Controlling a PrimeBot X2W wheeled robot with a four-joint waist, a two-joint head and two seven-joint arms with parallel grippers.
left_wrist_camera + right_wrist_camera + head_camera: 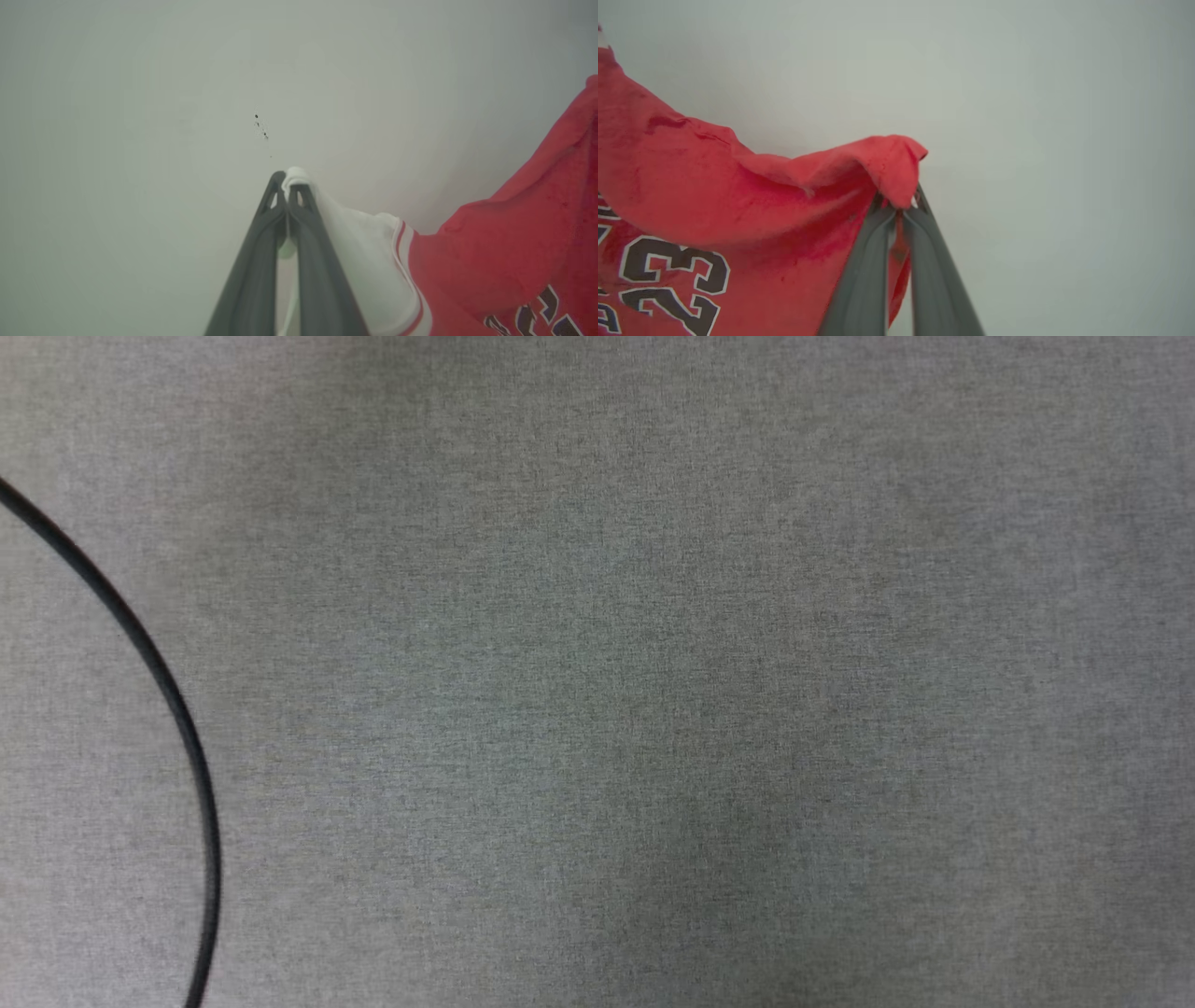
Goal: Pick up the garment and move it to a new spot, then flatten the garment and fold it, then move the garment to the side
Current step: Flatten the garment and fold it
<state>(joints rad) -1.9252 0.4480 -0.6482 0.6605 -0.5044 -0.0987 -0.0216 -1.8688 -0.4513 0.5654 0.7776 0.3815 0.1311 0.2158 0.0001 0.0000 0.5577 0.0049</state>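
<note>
Two claws share the garment (pixel 514 224) between them, and it hangs off the tabletop (pixel 653 663).

Head view: a grey, woven-looking tabletop lies below, with a thin black cable (pixel 182 709) curving down its left side.

Left wrist view: the left claw (pixel 287 184) has its two dark fingers pressed together at the tips, pinching the edge of the white sleeve (pixel 364 252). A little white cloth pokes out past the tips. From there the sleeve falls away to the right, past its red-and-white stripe trim, into the red body of the shirt. Behind it is a plain pale backdrop with a few dark specks (pixel 260 126).

Right wrist view: the right claw (pixel 899 205) is likewise closed to a narrow pinch, on a corner of red cloth that flops over its tips. The shirt sags away to the left in a loose swag, with the printed number (pixel 672 266) low in that view.

Judging by the droop and folds, the fabric is light, soft and limp. It will not hold a shape and will bunch wherever it is slack. It is not fragile, but a thin pinch at the very edge could slip. Hems, sleeve edges and corners look like the best places to grip, and keeping the two holds well apart should let it spread flat when laid down.
</note>
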